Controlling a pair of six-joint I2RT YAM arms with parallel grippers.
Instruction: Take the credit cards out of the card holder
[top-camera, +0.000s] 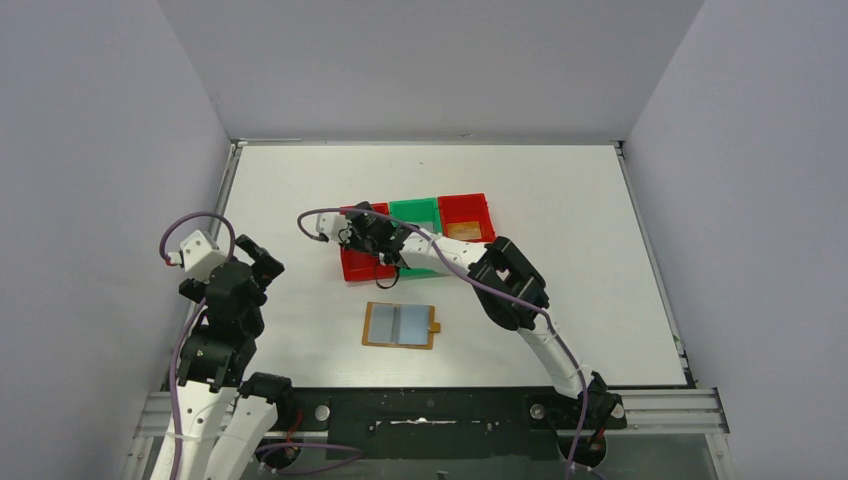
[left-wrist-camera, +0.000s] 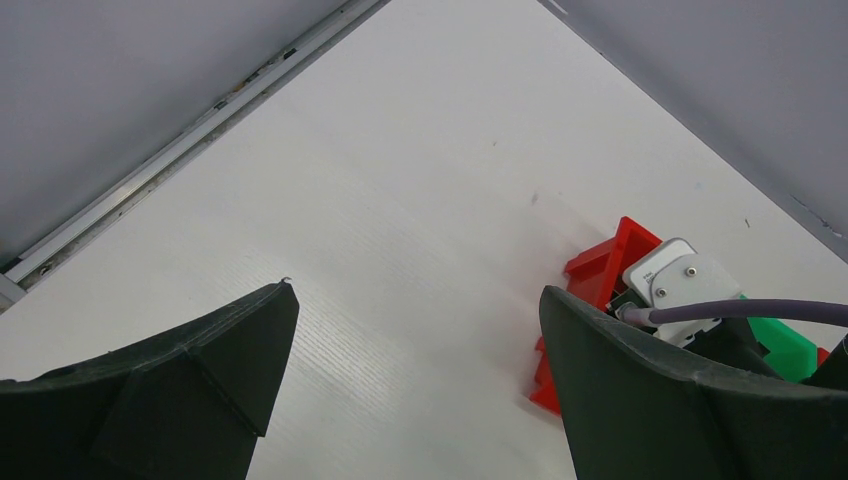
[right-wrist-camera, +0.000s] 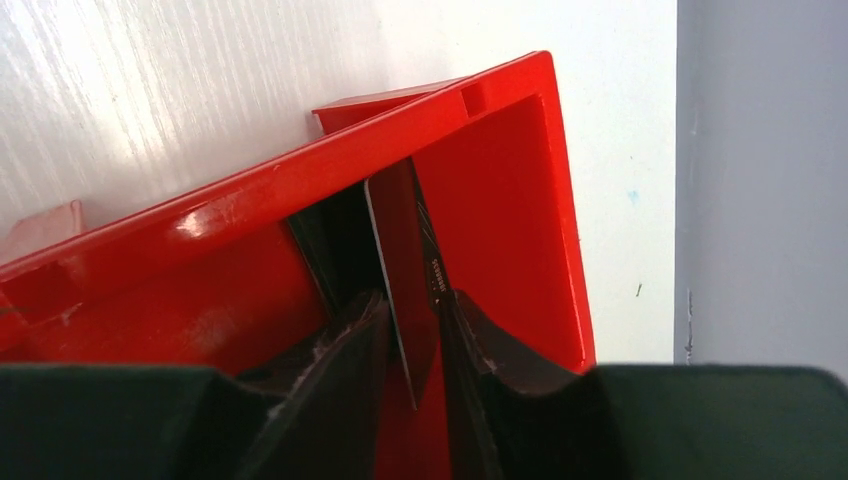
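Right gripper (right-wrist-camera: 412, 305) releasing thin dark credit card (right-wrist-camera: 400, 230) edge-on inside red plastic bin (right-wrist-camera: 500, 200), left gripper (left-wrist-camera: 418, 292) spread wide, tan leather card holder (top-camera: 400, 325) lying open

Dark glossy card (right-wrist-camera: 403, 262) between the black fingers (right-wrist-camera: 345, 375), shiny red bin (right-wrist-camera: 505, 200) round them. Green bin (top-camera: 415, 211) past that. Holder (top-camera: 400, 325) is tan, pale blue inside.

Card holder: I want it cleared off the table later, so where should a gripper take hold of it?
Probably the snap tab on the right edge of the card holder, coming from above on that side. It lies open and flat on the table, and the tab alone sticks out.
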